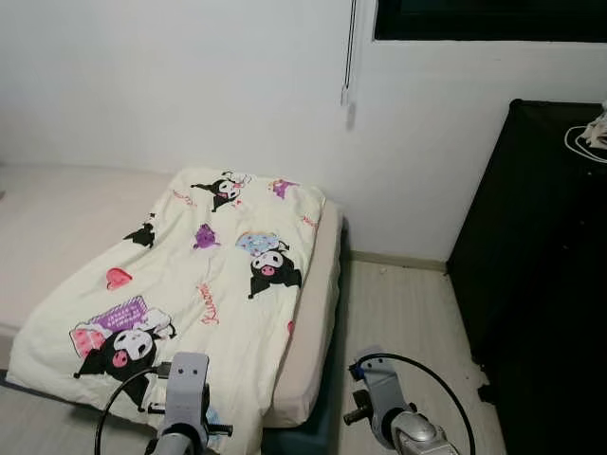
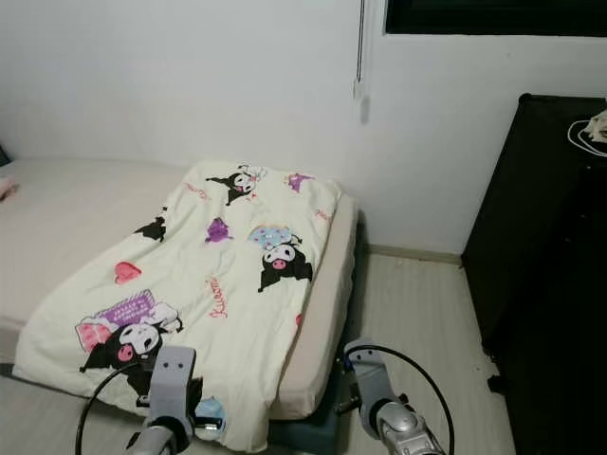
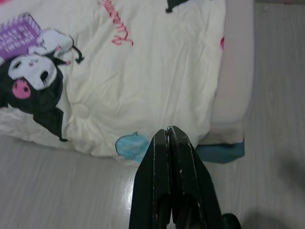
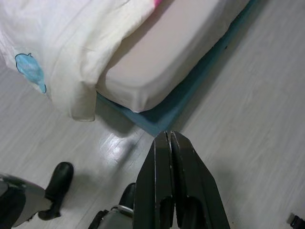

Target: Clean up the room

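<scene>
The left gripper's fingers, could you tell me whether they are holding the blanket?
No, the left gripper has its fingers pressed shut on nothing, hovering above the floor just off the blanket edge.

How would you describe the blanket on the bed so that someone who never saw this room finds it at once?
Look at the low mattress that lies on a teal base against the white wall. The blanket is spread over its near end and hangs over the corner. It is cream with black cartoon characters, pink hearts and purple shapes, while the rest of the bed is plain.
</scene>
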Robot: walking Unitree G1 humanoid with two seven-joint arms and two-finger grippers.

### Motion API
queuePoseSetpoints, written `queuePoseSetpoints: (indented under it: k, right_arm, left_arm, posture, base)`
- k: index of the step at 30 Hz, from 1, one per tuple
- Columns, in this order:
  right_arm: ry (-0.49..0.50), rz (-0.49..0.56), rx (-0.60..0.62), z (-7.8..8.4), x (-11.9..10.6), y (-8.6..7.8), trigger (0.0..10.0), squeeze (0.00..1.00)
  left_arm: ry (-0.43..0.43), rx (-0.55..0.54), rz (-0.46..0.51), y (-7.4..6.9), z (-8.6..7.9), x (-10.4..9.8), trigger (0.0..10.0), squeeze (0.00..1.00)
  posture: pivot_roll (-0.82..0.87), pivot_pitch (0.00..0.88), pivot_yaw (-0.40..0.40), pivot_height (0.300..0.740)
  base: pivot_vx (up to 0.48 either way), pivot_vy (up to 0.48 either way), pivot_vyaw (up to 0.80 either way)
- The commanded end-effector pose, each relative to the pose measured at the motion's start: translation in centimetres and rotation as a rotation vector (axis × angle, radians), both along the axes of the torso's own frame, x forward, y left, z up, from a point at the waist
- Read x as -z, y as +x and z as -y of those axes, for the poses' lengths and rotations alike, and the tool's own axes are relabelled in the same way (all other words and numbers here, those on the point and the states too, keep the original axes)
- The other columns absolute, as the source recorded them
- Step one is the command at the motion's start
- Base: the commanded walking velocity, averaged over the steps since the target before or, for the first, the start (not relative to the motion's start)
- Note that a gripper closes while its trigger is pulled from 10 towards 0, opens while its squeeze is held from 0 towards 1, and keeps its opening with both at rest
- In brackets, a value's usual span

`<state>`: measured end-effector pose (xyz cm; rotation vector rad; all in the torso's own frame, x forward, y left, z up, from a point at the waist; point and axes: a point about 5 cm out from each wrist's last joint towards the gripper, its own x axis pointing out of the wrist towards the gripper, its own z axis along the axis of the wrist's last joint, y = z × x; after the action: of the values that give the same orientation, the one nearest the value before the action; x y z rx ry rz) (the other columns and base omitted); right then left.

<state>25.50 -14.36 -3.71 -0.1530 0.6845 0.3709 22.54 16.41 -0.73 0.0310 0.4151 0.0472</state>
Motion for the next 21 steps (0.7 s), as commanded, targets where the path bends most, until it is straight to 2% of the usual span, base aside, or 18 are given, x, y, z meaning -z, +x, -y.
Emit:
queuePoseSetpoints:
  k: [1,21]
  right_arm:
    - [0.021,-0.007,0.009,-0.36,0.1,-0.13,10.0,0.0]
    - [0.01,-0.002,-0.009,-0.43,-0.07,0.1,10.0,0.0]
  left_arm:
    - [0.013,-0.004,-0.006,-0.18,-0.48,0.12,10.0,0.0]
    - [0.002,0.02,0.013,0.06,0.21,-0.16,10.0,0.0]
  posture:
    - [-0.06,0.0,-0.032,0.74]
    - [-0.07,0.0,-0.031,0.74]
  base:
    - [0.0,0.0,0.0]
    - [0.0,0.0,0.0]
